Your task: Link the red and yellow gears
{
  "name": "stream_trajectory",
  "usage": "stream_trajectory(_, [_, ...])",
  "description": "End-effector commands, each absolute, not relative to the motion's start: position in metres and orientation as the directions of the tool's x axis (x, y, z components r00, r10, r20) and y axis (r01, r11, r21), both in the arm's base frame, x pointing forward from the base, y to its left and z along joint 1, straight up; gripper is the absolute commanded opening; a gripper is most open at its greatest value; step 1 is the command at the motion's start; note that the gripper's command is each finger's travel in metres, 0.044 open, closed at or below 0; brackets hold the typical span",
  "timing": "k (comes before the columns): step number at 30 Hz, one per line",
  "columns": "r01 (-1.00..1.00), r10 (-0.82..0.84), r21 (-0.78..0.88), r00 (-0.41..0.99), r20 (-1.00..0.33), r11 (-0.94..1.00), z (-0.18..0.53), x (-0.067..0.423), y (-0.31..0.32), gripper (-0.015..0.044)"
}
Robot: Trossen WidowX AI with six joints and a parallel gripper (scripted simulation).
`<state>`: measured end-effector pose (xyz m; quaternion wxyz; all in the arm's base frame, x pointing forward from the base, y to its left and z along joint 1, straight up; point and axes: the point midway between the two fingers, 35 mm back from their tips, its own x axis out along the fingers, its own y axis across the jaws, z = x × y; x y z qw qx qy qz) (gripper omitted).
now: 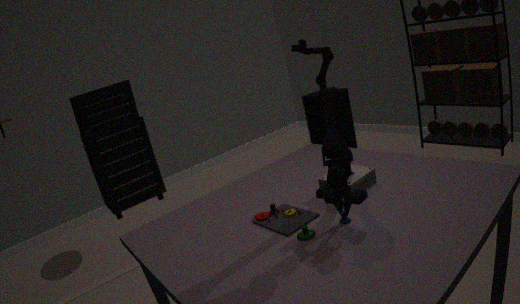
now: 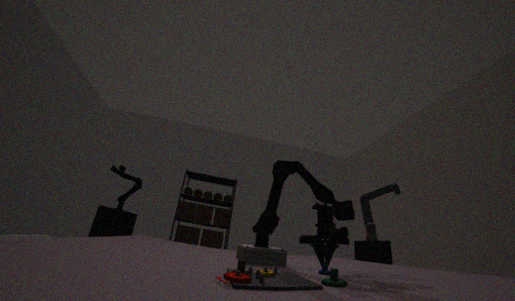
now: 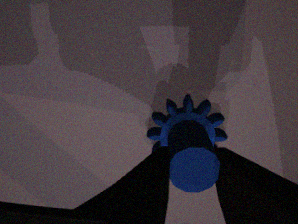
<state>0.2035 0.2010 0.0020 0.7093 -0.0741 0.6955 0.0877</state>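
My gripper (image 1: 344,212) (image 2: 325,266) (image 3: 190,156) points down and is shut on the knob of the blue gear (image 1: 344,220) (image 2: 325,271) (image 3: 194,170). That gear is upright, at or very near the table; a small gap cannot be ruled out. The green gear (image 1: 306,235) (image 2: 334,282) stands on the table beside the board. On the grey board (image 1: 290,228) (image 2: 297,284) are the red gear (image 1: 262,216) (image 2: 238,277) and the yellow gear (image 1: 290,212) (image 2: 266,272). A dark upright knob (image 1: 272,208) (image 2: 242,265) stands near them; its base is unclear. The peg layout is too dark to tell.
The pale base block (image 1: 363,177) (image 2: 261,255) of the arm stands on the table behind the board. A shelf rack (image 1: 460,80) (image 2: 204,213) and other arms on dark stands are in the background, away from the table. Shadows of the arm fall across the table.
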Motion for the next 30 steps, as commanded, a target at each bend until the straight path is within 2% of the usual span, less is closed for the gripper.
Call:
stream_trajectory(1, [-0.225, 0.019, 0.015, 0.019, -1.0, 0.974, 0.001, 0.204, 0.201, 0.0])
stream_trajectory(30, [-0.225, 0.021, 0.016, 0.019, -1.0, 0.974, 0.067, 0.21, 0.212, 0.0])
